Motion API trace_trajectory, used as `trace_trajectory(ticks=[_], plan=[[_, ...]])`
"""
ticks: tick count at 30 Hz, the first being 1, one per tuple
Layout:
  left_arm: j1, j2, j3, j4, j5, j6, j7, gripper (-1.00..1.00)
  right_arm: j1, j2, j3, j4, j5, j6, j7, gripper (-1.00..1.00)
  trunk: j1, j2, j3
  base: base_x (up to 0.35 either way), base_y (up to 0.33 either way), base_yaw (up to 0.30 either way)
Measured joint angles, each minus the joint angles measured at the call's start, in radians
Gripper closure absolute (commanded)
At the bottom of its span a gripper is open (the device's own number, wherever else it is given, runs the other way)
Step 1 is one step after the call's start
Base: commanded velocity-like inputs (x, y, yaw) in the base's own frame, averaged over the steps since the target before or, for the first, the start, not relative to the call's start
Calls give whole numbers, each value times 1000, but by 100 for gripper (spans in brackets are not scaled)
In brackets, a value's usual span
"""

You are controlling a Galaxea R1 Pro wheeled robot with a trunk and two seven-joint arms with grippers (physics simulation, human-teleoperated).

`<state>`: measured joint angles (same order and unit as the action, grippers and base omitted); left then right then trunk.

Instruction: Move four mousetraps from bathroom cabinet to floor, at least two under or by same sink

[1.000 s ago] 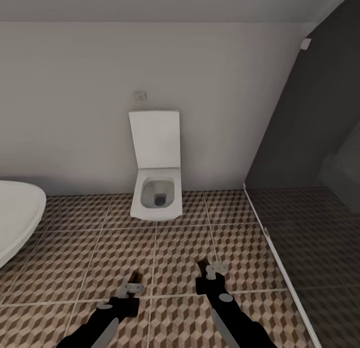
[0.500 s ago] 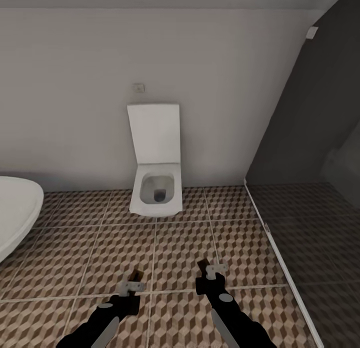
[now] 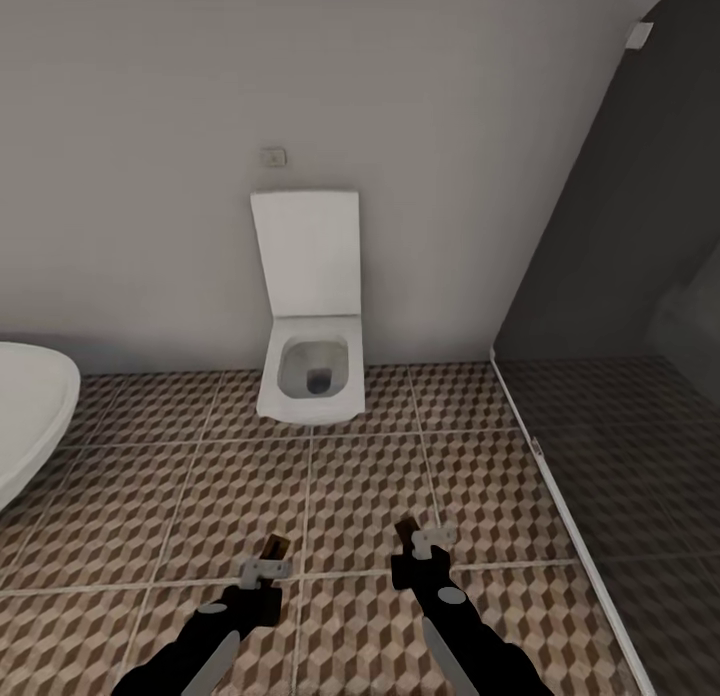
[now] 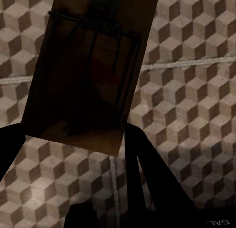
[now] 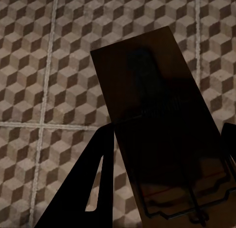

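Observation:
My left gripper point(image 3: 266, 564) is shut on a mousetrap point(image 3: 276, 547), held low over the cube-patterned bathroom floor point(image 3: 360, 476). In the left wrist view that mousetrap point(image 4: 88, 75) is a dark wooden slab with black wire and a faint red spot, clamped by the left gripper point(image 4: 73, 142). My right gripper point(image 3: 417, 546) is shut on another mousetrap point(image 3: 406, 531). The right wrist view has this mousetrap point(image 5: 157, 134) lying between the dark fingers point(image 5: 98, 174) above the tiles. The cabinet is out of view.
A white toilet point(image 3: 310, 366) with its lid up stands against the far wall straight ahead. A white bathroom sink rim point(image 3: 35, 416) curves in at the left. At the right, a glass screen with a white floor strip point(image 3: 560, 506) borders the darker grey section.
The whole picture has shifted: the toilet and wall sit a little higher in the head view now, so the camera moved. Both arms keep the same pose, each still holding its mousetrap.

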<state>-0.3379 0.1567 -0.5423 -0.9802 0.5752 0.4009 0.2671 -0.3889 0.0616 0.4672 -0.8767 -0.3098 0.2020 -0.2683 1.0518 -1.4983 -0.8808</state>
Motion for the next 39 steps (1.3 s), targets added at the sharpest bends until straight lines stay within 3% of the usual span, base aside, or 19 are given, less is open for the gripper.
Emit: trace_trajectory(ticks=[7,10,13,18,21,24,26,30,32,35,39], plan=[[0,0,-1,-6,0,0,1,100,0,0,0,0,1,0,0,100,27,-49,-33,0,0,0],[0,1,-1,-14,0,0,2,100,0,-1,0,0,2,-1,-1,100,27,-49,-38,0,0,0],[0,10,-2,-87,-1,-1,1,100,0,-3,0,-1,4,-9,-1,100,27,-49,-43,0,0,0],[0,40,-3,-165,-2,-1,3,100,0,-5,3,-2,11,-91,-2,100,27,-49,-51,0,0,0],[0,41,1,-152,-1,-1,3,100,0,-6,18,-2,70,-163,0,100,27,-49,-55,0,0,0],[0,13,6,-109,-1,-1,3,100,0,-2,24,-1,158,-198,-2,100,27,-49,-59,0,0,0],[0,-14,10,-74,-2,-2,3,100,0,2,25,0,194,-207,-2,100,27,-49,-59,0,0,0],[-2,-61,13,-14,-17,-2,3,100,-15,12,24,6,214,-202,0,100,27,-49,-60,0,0,0],[-11,-82,14,51,-38,-11,3,100,-53,18,24,37,217,-183,2,100,27,-49,-60,0,0,0],[-21,-98,16,128,-57,-76,2,100,-105,33,23,129,216,-169,5,100,27,-49,-60,0,0,0],[-25,-102,16,209,-63,-251,-1,100,-139,49,22,206,213,-168,21,100,27,-49,-60,0,0,0]])
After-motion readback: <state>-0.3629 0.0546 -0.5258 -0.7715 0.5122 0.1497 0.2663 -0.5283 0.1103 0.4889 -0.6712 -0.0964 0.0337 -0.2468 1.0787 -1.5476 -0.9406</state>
